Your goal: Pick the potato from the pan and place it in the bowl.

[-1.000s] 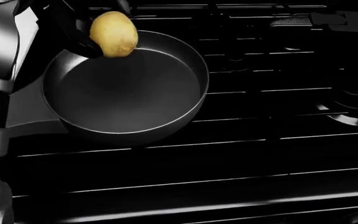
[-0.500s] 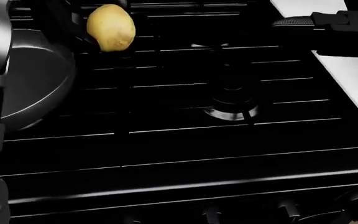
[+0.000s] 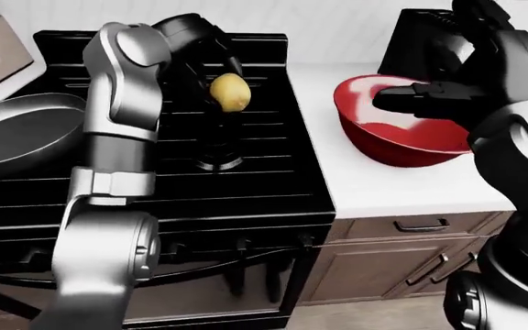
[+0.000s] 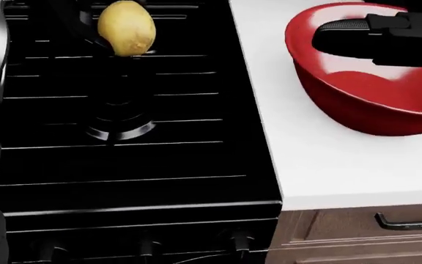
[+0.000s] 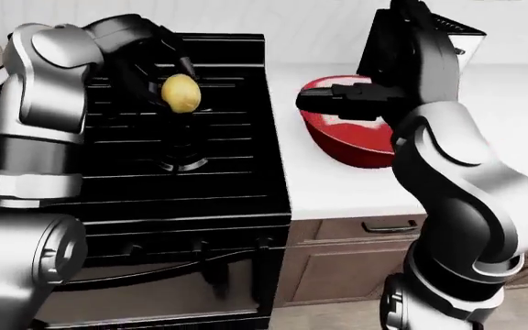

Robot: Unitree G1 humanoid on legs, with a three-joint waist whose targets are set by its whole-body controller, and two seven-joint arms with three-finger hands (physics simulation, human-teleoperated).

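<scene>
My left hand (image 3: 216, 77) is shut on the yellow potato (image 3: 230, 93) and holds it in the air above the black stove (image 3: 246, 185), over a right-hand burner (image 4: 119, 129). The potato also shows at the top left of the head view (image 4: 126, 27). The grey pan (image 3: 17, 134) sits on the stove at the left edge of the left-eye view, empty. The red bowl (image 3: 397, 137) stands on the white counter (image 4: 328, 159) to the right of the stove. My right hand (image 3: 402, 96) hovers over the bowl with its fingers stretched out flat, holding nothing.
A black appliance (image 3: 424, 41) stands on the counter behind the bowl. Brown cabinet drawers with dark handles (image 3: 420, 225) lie below the counter. Stove knobs (image 4: 145, 242) line the stove's lower edge.
The whole head view has shifted right: the pan slid out at the left and the counter and red bowl came in. The potato stays gripped in my left hand.
</scene>
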